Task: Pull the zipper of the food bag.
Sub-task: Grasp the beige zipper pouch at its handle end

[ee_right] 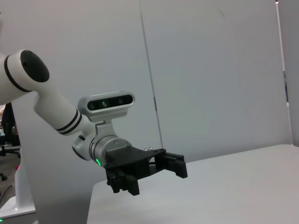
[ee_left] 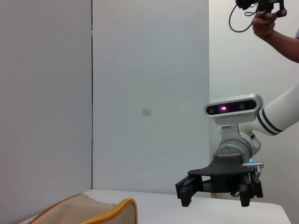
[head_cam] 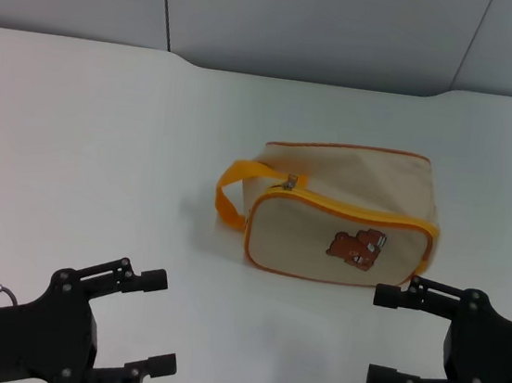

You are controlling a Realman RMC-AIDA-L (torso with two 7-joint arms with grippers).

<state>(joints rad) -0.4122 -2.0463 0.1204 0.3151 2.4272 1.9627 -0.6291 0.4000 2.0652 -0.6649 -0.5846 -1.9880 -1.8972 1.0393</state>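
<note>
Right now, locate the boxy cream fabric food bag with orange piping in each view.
Head view: boxy cream food bag with orange piping, centre-right on the white table.
Left wrist view: only its top, at the lower left corner.
Right wrist view: not in it.
Shared landmark: the white table.

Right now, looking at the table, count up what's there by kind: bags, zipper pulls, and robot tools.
Bags: 1, the food bag, lying on the table.
Zipper pulls: 1, the zipper near the strap end.
Tools: 2, left tool and right tool, both open, off the bag.
Total: 4
</note>
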